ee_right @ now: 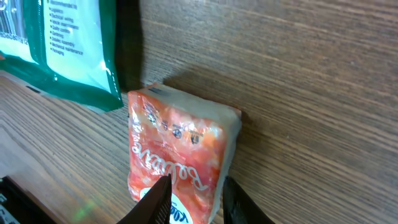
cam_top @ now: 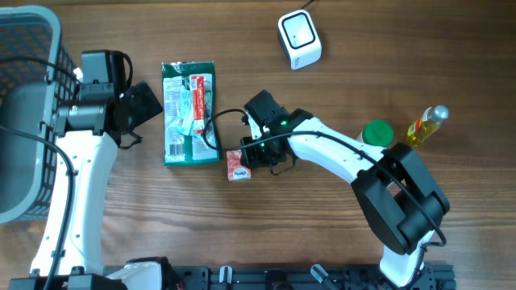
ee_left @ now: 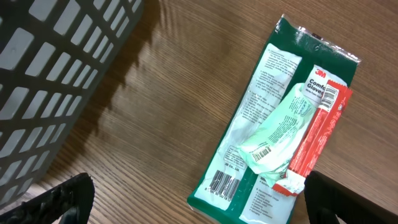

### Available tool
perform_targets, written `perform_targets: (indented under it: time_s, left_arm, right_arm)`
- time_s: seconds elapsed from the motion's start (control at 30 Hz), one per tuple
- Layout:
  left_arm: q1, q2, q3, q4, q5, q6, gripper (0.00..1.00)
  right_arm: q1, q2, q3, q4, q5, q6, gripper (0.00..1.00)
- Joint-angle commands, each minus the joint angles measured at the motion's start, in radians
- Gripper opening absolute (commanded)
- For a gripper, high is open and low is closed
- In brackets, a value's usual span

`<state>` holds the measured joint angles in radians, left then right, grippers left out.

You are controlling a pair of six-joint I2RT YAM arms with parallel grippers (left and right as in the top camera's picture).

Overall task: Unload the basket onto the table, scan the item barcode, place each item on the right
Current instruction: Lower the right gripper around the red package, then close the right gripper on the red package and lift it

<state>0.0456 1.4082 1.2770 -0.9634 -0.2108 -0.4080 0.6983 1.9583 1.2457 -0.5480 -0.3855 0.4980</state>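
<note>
At table centre, the red snack packet [cam_top: 236, 165] lies at 7 o'clock of the right gripper [cam_top: 260, 150], just beside the green glove pack [cam_top: 189, 113]. In the right wrist view the jaws are over the packet's near end, the left finger above it. Can't tell if there is a pinch. The packet's long axis runs 12–6, away from the jaws. The left gripper [cam_top: 139, 107] is wide open, empty and farther off at 10 o'clock. The scanner [cam_top: 299, 39] is well apart at 1 o'clock, the likely carry direction.

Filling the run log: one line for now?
left gripper: open, by green package | right gripper: over orange packet, grip unclear | scanner: untouched
</note>
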Motion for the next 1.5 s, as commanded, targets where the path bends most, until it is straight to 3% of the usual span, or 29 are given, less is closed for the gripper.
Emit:
perform_targets:
  time_s: [0.0,0.7,0.87,0.97,1.13,1.23,1.33,1.47]
  left_arm:
    - [-0.005,0.002,0.000,0.002,0.002,0.012,1.00]
    - [-0.005,0.002,0.000,0.002,0.002,0.011,1.00]
    - [-0.005,0.002,0.000,0.002,0.002,0.011,1.00]
    - [-0.005,0.002,0.000,0.002,0.002,0.011,1.00]
    - [-0.005,0.002,0.000,0.002,0.002,0.011,1.00]
    - [-0.005,0.002,0.000,0.002,0.002,0.012,1.00]
    - [-0.005,0.002,0.000,0.002,0.002,0.011,1.00]
    - [-0.005,0.002,0.000,0.002,0.002,0.011,1.00]
  right_arm:
    - [0.011,0.000,-0.011,0.016,-0.020,0.011,0.27]
    - [0.032,0.000,-0.014,0.022,0.027,0.030,0.25]
    - [0.032,0.000,-0.089,0.108,0.026,0.093,0.26]
    - [0.032,0.000,-0.130,0.155,0.026,0.109,0.18]
    - [0.031,0.000,-0.132,0.163,0.026,0.112,0.17]
    - [0.015,-0.005,-0.130,0.160,0.014,0.100,0.04]
    - [-0.041,-0.027,-0.130,0.146,-0.129,-0.006,0.04]
    - [-0.178,-0.087,-0.130,0.133,-0.613,-0.338,0.04]
